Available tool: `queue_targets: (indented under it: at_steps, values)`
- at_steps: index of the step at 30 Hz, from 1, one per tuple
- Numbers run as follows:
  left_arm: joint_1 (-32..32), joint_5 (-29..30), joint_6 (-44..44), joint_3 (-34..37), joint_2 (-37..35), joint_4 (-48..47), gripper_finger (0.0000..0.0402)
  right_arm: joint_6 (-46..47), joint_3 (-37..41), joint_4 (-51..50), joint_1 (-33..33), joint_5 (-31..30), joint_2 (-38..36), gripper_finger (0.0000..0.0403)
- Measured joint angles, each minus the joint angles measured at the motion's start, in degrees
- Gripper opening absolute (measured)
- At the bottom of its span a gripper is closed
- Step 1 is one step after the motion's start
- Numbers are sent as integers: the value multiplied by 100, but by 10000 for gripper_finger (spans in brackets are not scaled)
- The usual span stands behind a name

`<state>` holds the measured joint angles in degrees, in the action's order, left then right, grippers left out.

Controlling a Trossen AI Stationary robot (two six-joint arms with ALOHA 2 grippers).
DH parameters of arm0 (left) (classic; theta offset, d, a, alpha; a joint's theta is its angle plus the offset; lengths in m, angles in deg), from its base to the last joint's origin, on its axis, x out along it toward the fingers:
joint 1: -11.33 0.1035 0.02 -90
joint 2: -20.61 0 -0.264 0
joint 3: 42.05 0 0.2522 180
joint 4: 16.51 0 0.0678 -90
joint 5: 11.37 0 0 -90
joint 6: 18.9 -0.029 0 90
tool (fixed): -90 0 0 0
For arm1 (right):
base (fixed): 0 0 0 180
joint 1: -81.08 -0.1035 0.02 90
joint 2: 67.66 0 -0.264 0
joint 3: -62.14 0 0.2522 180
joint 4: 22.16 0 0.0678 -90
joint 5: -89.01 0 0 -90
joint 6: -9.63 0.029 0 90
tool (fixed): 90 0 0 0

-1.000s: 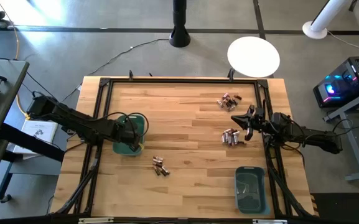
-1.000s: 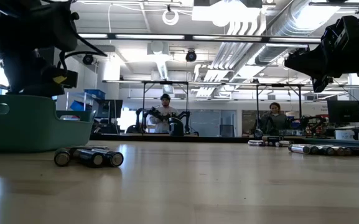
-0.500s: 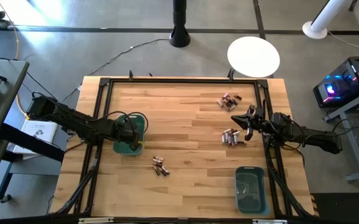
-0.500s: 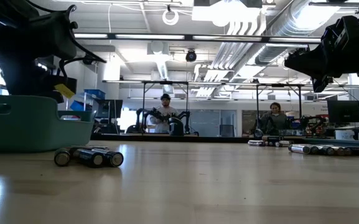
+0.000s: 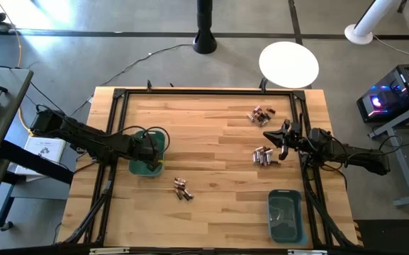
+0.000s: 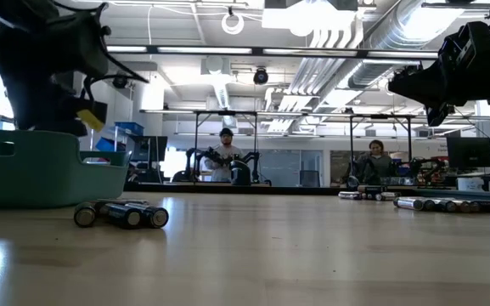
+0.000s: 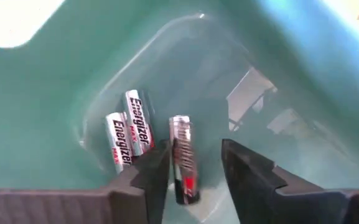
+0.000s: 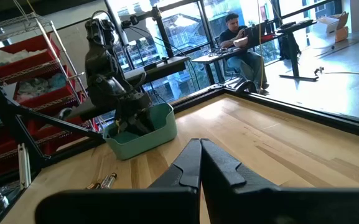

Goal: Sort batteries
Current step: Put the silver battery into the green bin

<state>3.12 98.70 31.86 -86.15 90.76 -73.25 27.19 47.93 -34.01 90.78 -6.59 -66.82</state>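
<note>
My left gripper [image 7: 195,146] is open over the left teal bin [image 5: 147,167], fingers pointing down into it. Three silvery batteries lie on the bin's floor: two side by side [image 7: 128,134], and a third [image 7: 181,158] below the gap between my fingers, close to one finger; whether they touch, I cannot tell. My right gripper [image 5: 271,138] hovers shut above the table's right side, just beyond a cluster of silvery batteries [image 5: 263,156]. Dark copper-banded batteries [image 5: 259,115] lie farther back on the right. Another small group [image 5: 183,189] lies near the table's middle.
A second teal bin [image 5: 285,216] stands at the near right corner. A black frame [image 5: 211,91] runs around the wooden table. People sit at desks in the room beyond [image 6: 225,157]. Bare wood lies between the two arms.
My left gripper has opened wider above the left bin. The batteries on the table and my right arm have stayed where they were.
</note>
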Motion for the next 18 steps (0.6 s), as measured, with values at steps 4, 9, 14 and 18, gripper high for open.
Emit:
queue_targets:
  at_steps: [4, 9, 14, 18]
  values:
    - [0, 58, -185, -671, 0, -696, 157, 1, -2, 2, -1, -1, 0, 0]
    - [-112, 365, -656, -1558, -3, -792, 152, 1, -1, 1, -1, -1, 0, 0]
    - [-633, -81, -2879, -1782, 19, 1110, 139, 1, -2, 2, 0, -1, 0, 0]
    - [-1108, -608, -4307, -1779, 391, 2041, 128, 1, -2, 2, 0, 1, 0, 0]
